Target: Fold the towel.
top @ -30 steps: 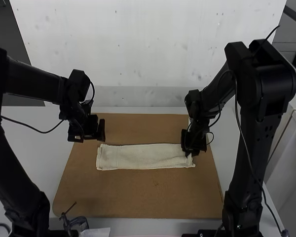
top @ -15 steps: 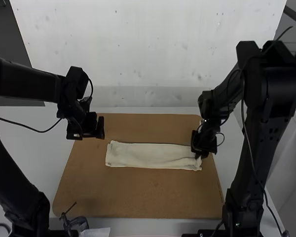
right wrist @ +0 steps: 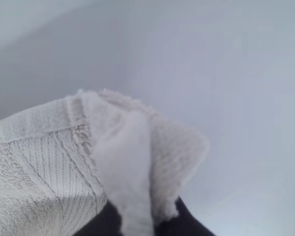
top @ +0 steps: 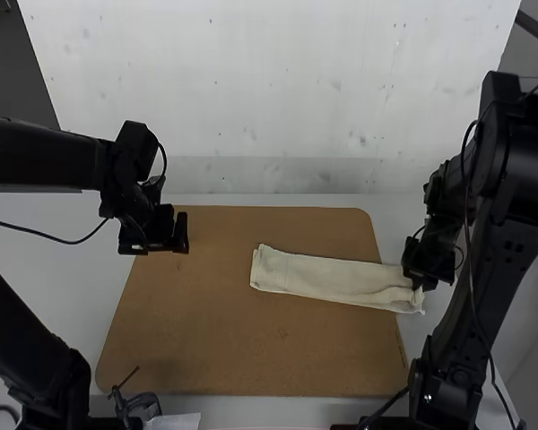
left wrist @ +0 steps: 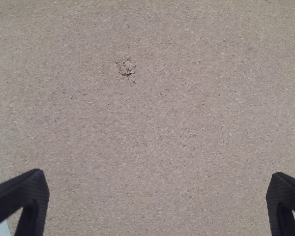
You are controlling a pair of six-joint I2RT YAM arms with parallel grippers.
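Sitting by the board (top: 242,349), 1 clamp (top: 143,402) is well clear of the towel (top: 327,277).

Robotics lab, by look: black left arm (top: 49,161) and right arm (top: 520,170) at white surface (top: 76,282), loose cables (top: 36,234) along both, flat brown board (top: 206,349), small clamp (top: 143,405) beside board's near edge.

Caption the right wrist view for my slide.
A black gripper pinches the bunched end of a cream terry towel, pale tabletop behind.

Right end effector (top: 416,279): tips hidden behind blurred towel end (right wrist: 125,162).
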